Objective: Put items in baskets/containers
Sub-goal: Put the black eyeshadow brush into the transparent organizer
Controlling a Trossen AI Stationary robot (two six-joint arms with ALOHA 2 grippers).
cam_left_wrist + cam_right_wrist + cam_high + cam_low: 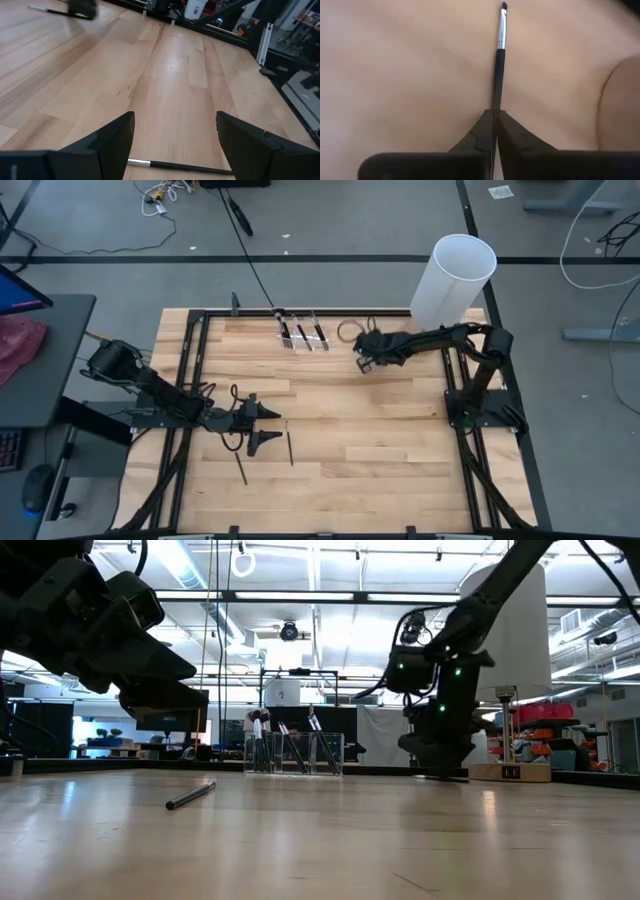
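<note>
Right wrist view alone shows right pincer [495, 116] pinching slim dark-handled, silver-ferruled makeup brush [499, 60] on pale wooden table [400, 450]. Left pincer [175, 132] spread above another brush [180, 166]. Clear plastic organiser box [301, 335] at far edge.

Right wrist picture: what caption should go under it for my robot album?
The right claw shut on the dark handle of a slim makeup brush, its tiny tip pointing away over the wooden table.

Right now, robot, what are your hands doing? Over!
Right hand shut on a makeup brush, down at the table. Left hand open over another brush. Clear organiser box already holds brushes. Nothing blocking.
</note>
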